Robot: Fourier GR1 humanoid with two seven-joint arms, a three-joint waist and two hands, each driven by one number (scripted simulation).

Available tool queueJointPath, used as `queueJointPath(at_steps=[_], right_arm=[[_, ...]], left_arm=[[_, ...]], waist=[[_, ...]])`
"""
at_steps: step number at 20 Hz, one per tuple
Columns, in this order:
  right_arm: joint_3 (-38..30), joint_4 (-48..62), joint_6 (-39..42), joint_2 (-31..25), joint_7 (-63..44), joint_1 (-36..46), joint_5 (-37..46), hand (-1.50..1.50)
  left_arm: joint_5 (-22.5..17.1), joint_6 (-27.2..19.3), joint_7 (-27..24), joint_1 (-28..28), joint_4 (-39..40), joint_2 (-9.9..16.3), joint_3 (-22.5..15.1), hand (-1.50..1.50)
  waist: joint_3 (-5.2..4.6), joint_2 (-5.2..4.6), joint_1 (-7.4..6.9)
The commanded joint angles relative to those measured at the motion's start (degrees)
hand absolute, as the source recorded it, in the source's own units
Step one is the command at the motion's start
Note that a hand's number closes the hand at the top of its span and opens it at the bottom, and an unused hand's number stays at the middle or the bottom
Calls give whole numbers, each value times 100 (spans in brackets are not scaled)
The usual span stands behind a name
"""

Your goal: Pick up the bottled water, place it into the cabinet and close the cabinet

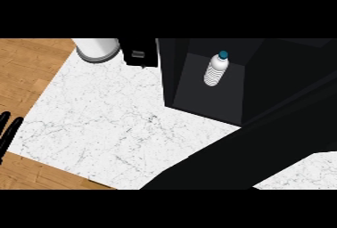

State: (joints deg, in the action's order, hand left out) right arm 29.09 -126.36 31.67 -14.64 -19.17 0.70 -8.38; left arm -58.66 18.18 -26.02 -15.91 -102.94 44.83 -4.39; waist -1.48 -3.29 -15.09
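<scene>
The bottle (216, 69) stands upright inside the cabinet (197, 95), on its dark floor toward the back, so I judge the placing done. What is left is to shut the cabinet: its front is open and I look straight into the compartment.

My left hand (9, 129) shows at the left edge, fingers straight and relaxed, holding nothing, over the wood floor (26, 71) beside the surface (112, 120). A large black shape runs from the lower middle to the right edge; it may be my right arm or the door, I cannot tell, and my right hand does not show.

The bottle is white ribbed plastic with a blue cap. The cabinet is a matt black box with flat walls. The surface is white marble with fine grey veins. A white cylinder (96, 48) and a small black box (139, 52) stand at its far edge.
</scene>
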Motion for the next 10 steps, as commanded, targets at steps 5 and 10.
queueJointPath(at_steps=[5, 10], right_arm=[[-543, 1462, -906, 1010, -733, 1325, 257, 150], [-1122, 2380, -1834, 1441, -931, 2396, 631, 150]], left_arm=[[-100, 23, -2, 12, 117, 10, 118, -150], [-50, -32, -17, -36, 189, -33, 118, -150]], waist=[[70, 40, 103], [95, 72, 220]])
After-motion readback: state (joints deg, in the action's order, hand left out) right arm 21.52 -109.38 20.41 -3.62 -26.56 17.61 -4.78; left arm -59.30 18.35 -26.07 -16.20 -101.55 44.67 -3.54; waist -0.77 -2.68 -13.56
